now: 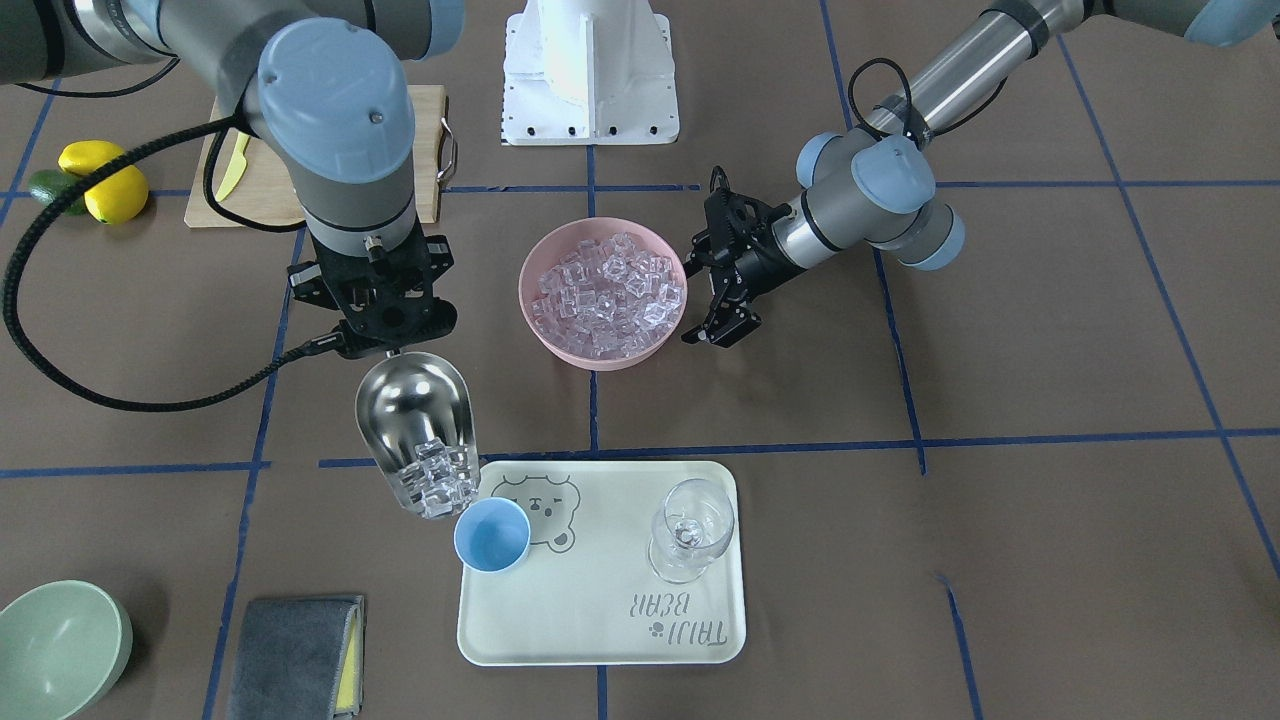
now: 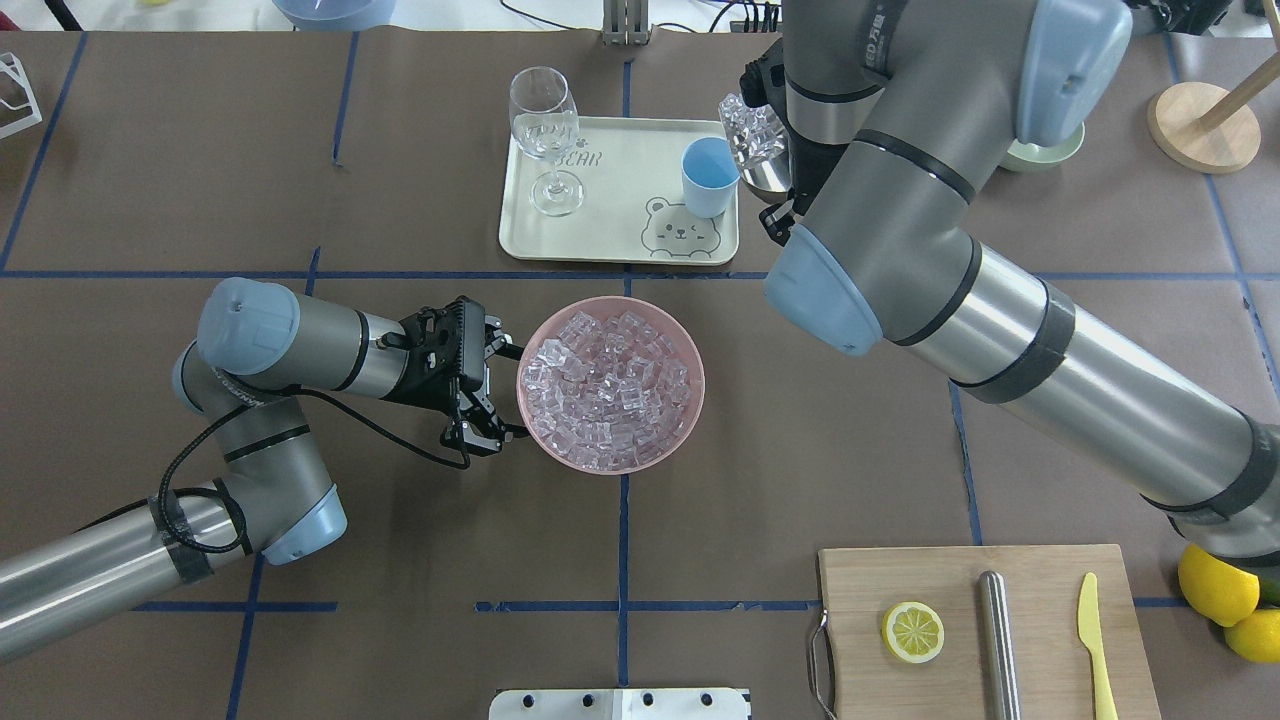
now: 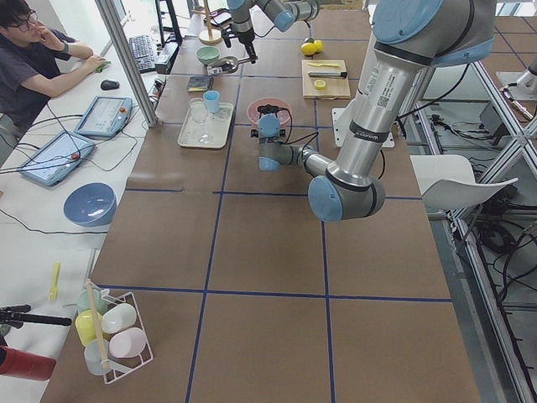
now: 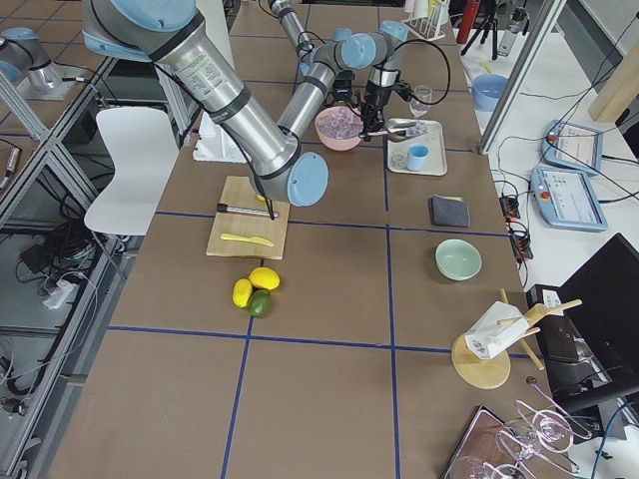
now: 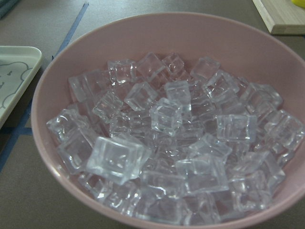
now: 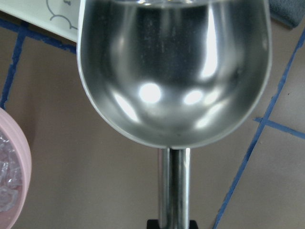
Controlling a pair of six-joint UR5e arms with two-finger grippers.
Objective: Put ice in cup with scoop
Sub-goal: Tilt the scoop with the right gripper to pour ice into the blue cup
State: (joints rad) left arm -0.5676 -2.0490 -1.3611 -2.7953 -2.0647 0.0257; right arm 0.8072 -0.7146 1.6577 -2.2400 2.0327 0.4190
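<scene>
My right gripper [image 1: 385, 335] is shut on the thin handle of the steel scoop [image 1: 415, 425]. The scoop is held above the table beside the tray's corner. Ice cubes [image 1: 437, 482] sit bunched at its front lip, just beside the rim of the light-blue cup [image 1: 492, 535], which stands upright on the cream tray [image 1: 600, 625]. The right wrist view shows the scoop's trough [image 6: 174, 71] and handle [image 6: 174, 186]. My left gripper [image 2: 512, 392] is open and empty at the rim of the pink bowl [image 2: 612, 467]. The bowl is full of ice [image 5: 171, 143].
A clear wine glass [image 1: 690, 530] stands on the same tray. A green bowl [image 1: 55, 645] and a grey cloth [image 1: 295, 655] lie near it. A cutting board [image 2: 1040, 570] carries a lemon slice, a steel cylinder and a yellow knife. Lemons [image 1: 105, 180] lie beside the board.
</scene>
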